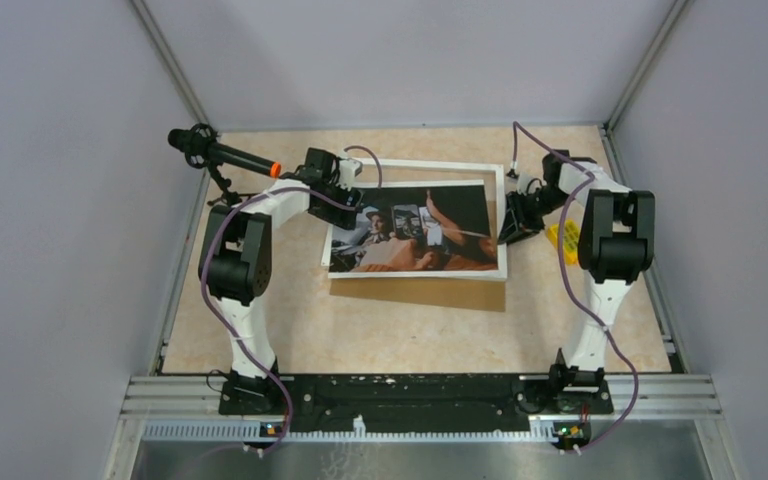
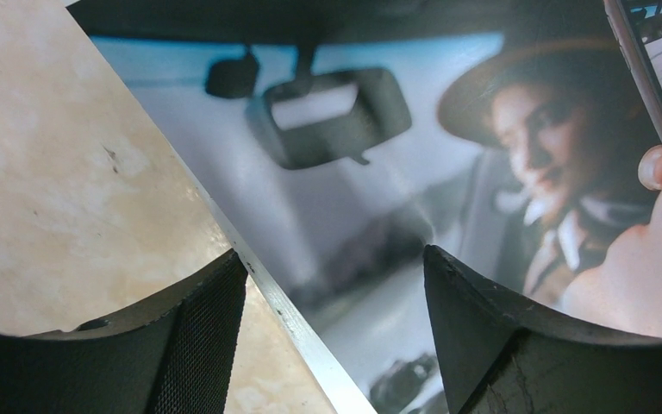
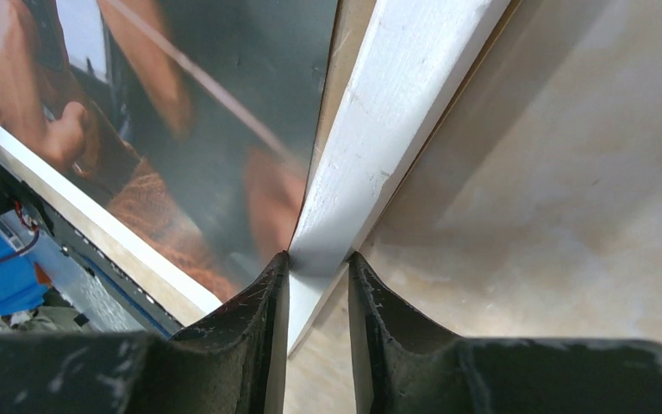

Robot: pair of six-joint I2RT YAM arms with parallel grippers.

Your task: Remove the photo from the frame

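The right gripper (image 3: pixel 317 259) clamps the white 3 o'clock rail of the frame (image 3: pixel 396 112), apparently to steady it, while the left gripper (image 2: pixel 336 259), fingers apart, straddles the 9 o'clock edge of the photo (image 2: pixel 379 198) lying face up inside.

Seen from above, could make out nothing of the far-left corner of the frame (image 1: pixel 440 164), covered by the left gripper (image 1: pixel 343 195). Likewise missed a stretch of its right rail behind the right gripper (image 1: pixel 512 230). Could not judge either jaw gap there: too small. Caught only part of the yellow block (image 1: pixel 566 238) near the right edge of the desk (image 1: pixel 400 320), the rest behind the right arm (image 1: pixel 615 235).

In the left wrist view, found the photo (image 2: pixel 379 172) cropped at top, right and bottom, and blurred toward the bottom. Saw the fingers (image 2: pixel 198 345) only partly, cut off at the bottom. In the right wrist view, saw nothing of the rail's end between the fingers (image 3: pixel 259 328).
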